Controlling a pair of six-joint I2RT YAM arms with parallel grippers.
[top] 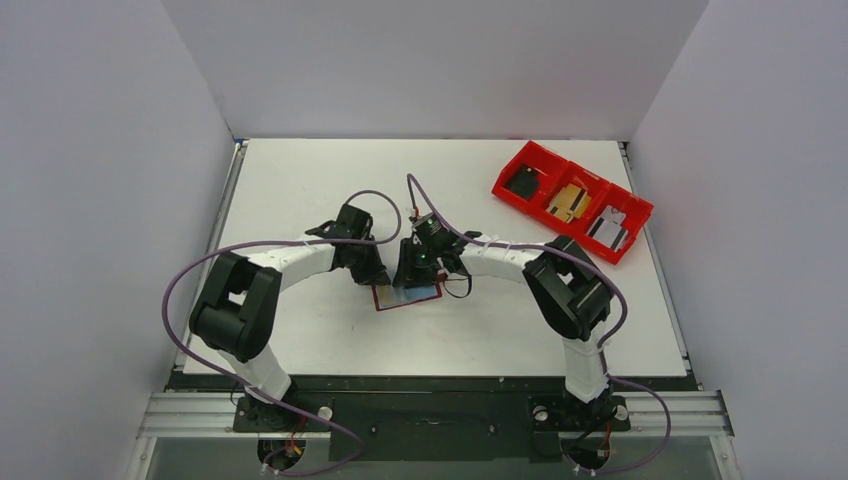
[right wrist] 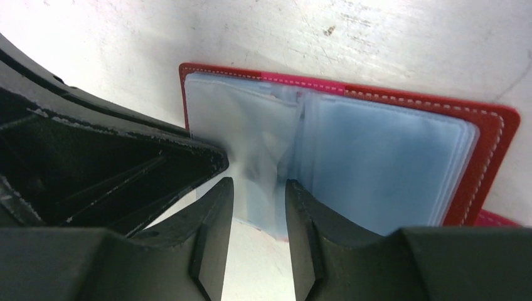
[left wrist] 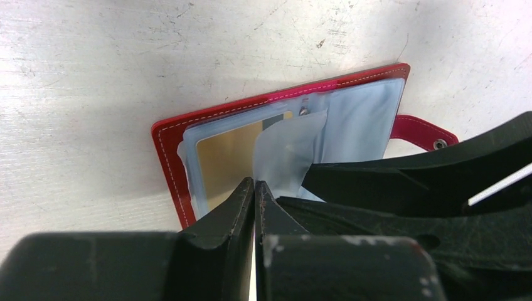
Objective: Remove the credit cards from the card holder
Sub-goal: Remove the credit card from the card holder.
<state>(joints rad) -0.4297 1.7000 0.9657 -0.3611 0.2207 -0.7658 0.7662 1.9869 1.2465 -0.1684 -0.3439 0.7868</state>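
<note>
Red card holder (left wrist: 168,157) lies open, just before both pincers. Left pincer (left wrist: 254,186) is pressed together at its near edge, beside a yellowish card (left wrist: 226,163) tucked inside the holder. Right pincer (right wrist: 258,189) is spread, with a clear sleeve (right wrist: 263,150) before its gap.

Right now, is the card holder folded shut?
No, the card holder lies open on the table, with its clear sleeves and a gold card exposed.
</note>
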